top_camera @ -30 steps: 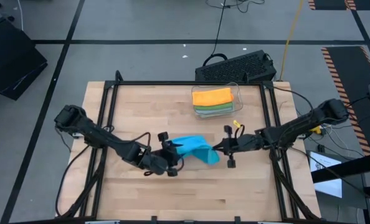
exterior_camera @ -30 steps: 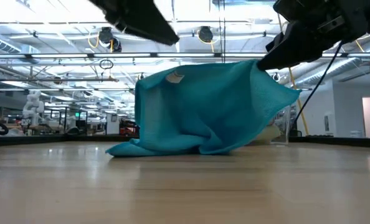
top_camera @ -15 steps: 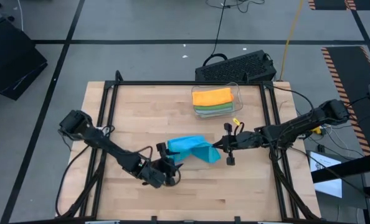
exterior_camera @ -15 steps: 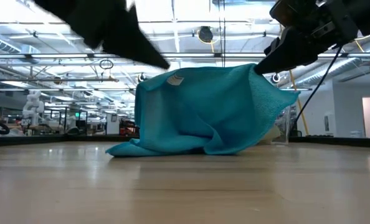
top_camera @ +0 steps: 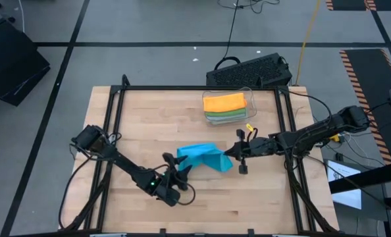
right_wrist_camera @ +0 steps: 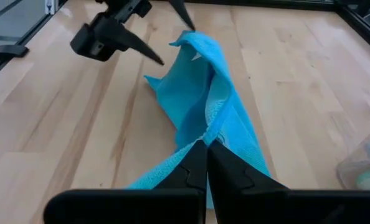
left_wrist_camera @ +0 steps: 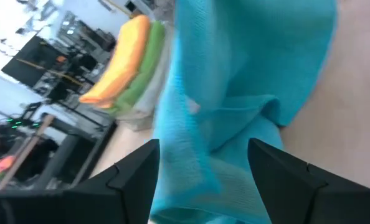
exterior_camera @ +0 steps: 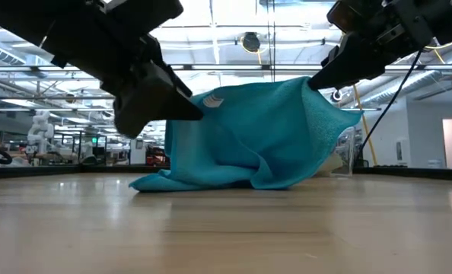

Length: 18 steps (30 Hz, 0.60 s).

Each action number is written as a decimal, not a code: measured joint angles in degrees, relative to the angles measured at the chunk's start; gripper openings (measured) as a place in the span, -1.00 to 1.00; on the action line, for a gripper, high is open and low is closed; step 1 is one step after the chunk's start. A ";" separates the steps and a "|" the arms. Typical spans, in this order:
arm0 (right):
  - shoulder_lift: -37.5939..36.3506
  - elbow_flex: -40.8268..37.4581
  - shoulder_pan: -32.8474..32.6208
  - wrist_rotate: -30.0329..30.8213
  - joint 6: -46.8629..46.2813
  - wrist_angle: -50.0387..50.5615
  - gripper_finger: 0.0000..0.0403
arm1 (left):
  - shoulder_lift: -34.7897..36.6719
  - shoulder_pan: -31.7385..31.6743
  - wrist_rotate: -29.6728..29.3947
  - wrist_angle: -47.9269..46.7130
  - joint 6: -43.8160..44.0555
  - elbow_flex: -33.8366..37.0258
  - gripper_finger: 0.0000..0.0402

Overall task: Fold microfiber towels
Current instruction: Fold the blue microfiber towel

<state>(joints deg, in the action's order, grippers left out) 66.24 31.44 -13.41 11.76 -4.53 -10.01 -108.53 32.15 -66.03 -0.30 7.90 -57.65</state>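
1. Your left tool [top_camera: 177, 172] sits low over the worktop [top_camera: 149, 118], at the edge of the blue towel [top_camera: 205, 157]. Its two fingers [left_wrist_camera: 135, 177] stand apart with the towel's edge between them. In the left wrist view the blue cloth fills the gap ahead of them, not yet pinched.

2. The blue towel lies bunched directly ahead of that left tool, between your two tools. In the low view it stands up as a rumpled tent [exterior_camera: 249, 137], its lower edge resting on the worktop and its one corner lifted toward the right tool. A small white tag [exterior_camera: 213, 101] shows near its upper edge, close to the left tool's tip.

3. Your right tool [top_camera: 235, 156] is at the towel's far side from the left tool. Its fingers [right_wrist_camera: 197, 168] are closed on a corner of the blue towel, holding that edge raised off the wood.

4. Beyond the right tool, near the worktop's back edge, a clear bin [top_camera: 250, 100] holds a stack of folded towels, orange [top_camera: 224, 102] on top with green [top_camera: 228, 113] beneath.
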 joint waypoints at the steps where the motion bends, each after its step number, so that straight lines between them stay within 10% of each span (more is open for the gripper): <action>1: 0.00 0.00 0.02 0.00 -0.21 0.04 -1.00 | 0.00 -0.07 -0.97 0.04 0.05 0.00 0.22; 18: 0.00 0.00 0.44 -0.54 -0.76 0.04 -1.00 | 0.06 -0.37 -3.25 -2.51 -0.26 0.00 -0.66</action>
<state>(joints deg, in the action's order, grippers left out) 66.24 31.44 -12.97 11.22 -5.28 -9.98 -108.47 31.78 -69.28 -2.81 7.64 -57.65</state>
